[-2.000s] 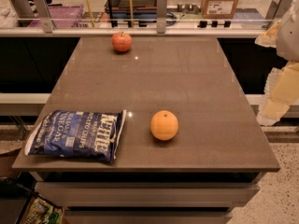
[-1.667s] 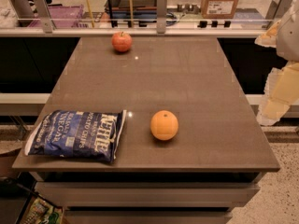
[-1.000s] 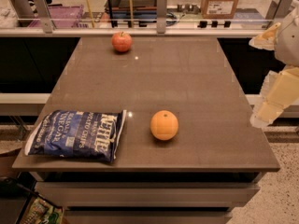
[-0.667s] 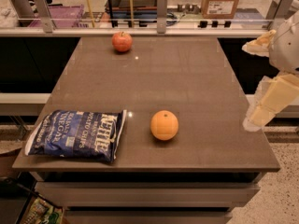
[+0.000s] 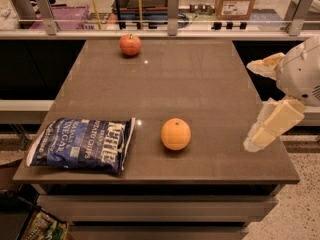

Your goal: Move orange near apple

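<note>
At right edge of table [image 5: 210,84], about halfway along it, gripper [image 5: 249,105] in the air, w/ round white wrist behind it, further out from table. Claw spread wide & holding nothing: upper finger [image 5: 265,66] pointing in toward table, lower finger [image 5: 274,126] angled down & inward, tip overlapping table's right edge in this view. Can't tell if that tip touches the top or hangs above it.

On table's front half, slightly right of centre: orange [image 5: 175,134], round, plain yellow-orange, resting on the bare top, set back from front edge. Well inside the right edge, so apart from the claw.

At table's far end, left of centre & close to back edge: apple [image 5: 130,45], redder, upright, short dark stem up. Fruits at opposite ends of table, well apart.

At table's front-left corner: chip bag [image 5: 82,145], dark blue w/ white lettering, lying flat, left end reaching table's left edge, right end near table's middle line.

Beyond table's back edge: low rail w/ metal posts [image 5: 173,6]; past that, cardboard box [image 5: 239,1] toward the right. Below table's front edge: flat grey drawer fronts [image 5: 155,206].
</note>
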